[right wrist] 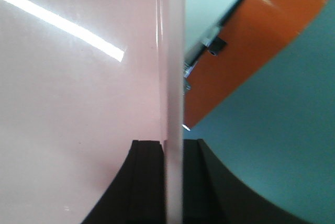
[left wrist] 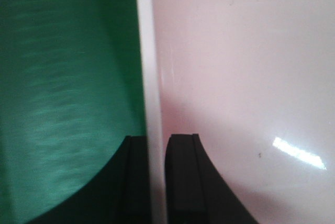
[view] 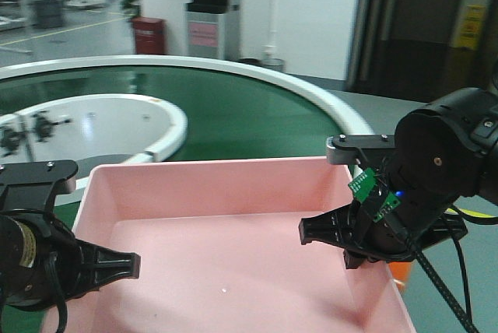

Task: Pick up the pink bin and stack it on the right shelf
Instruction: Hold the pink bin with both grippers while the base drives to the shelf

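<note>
The pink bin [view: 233, 263] sits low and close in the front view, between the two arms, with its open top up and its inside bare. Its far wall lies in front of a curved green belt [view: 233, 107] with a white edge [view: 311, 92].

The left gripper [view: 93, 267] is clenched on the bin's left wall. The left wrist view shows one black finger [left wrist: 183, 182] inside the bin and the other outside, with the pale rim pinched between them and the green belt beyond.

The right gripper [view: 350, 243] grasps the right wall the same way, and its fingers [right wrist: 146, 182] straddle the rim in the right wrist view. Outside that wall is an orange object [right wrist: 251, 51] above a teal floor [right wrist: 282, 130].
</note>
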